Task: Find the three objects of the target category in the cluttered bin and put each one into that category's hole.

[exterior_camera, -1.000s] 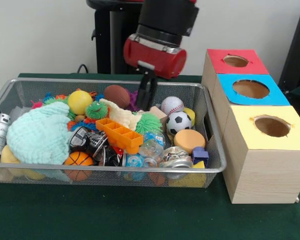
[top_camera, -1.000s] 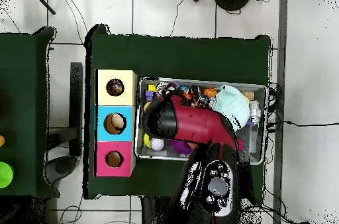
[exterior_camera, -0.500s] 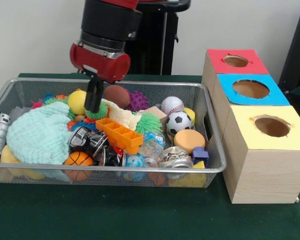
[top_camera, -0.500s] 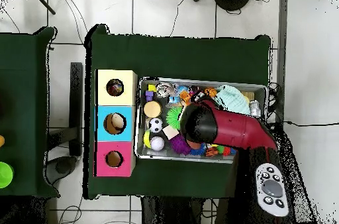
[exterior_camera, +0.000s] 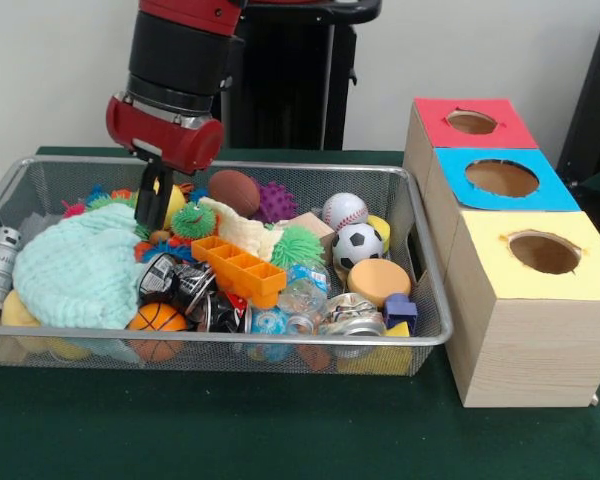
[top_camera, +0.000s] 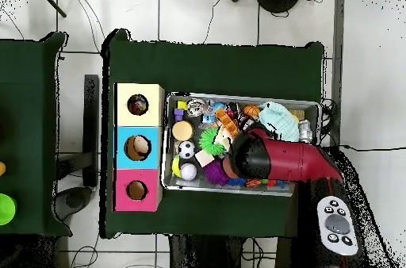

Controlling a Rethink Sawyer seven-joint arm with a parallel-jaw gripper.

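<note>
The wire-mesh bin (exterior_camera: pixel 230 163) stands on the green table, full of clutter; it also shows in the overhead view (top_camera: pixel 238 97). The mint-green knit cloth (exterior_camera: pixel 80 270) lies heaped at its left end, also seen from overhead (top_camera: pixel 277 118). The cream knit cloth (exterior_camera: pixel 242 232) lies near the middle, behind an orange tray. I see no polka-dot cloth in the bin. My gripper (exterior_camera: pixel 152 222) hangs low at the bin's back left, just behind the mint cloth's upper right edge and in front of a yellow ball. The yellow-faced hole (exterior_camera: pixel 543 252) is on the nearest box at right.
The blue-faced hole (exterior_camera: pixel 501 178) and the red-faced hole (exterior_camera: pixel 471 122) lie behind the yellow one. The bin also holds a soccer ball (exterior_camera: pixel 357 244), a baseball (exterior_camera: pixel 344 210), a basketball (exterior_camera: pixel 156 320), an orange tray (exterior_camera: pixel 238 268) and crushed cans (exterior_camera: pixel 350 315).
In the front view the arm has swept left across the back of the bin, from near the baseball to the mint-green cloth's edge. Nothing in the bin has moved.
</note>
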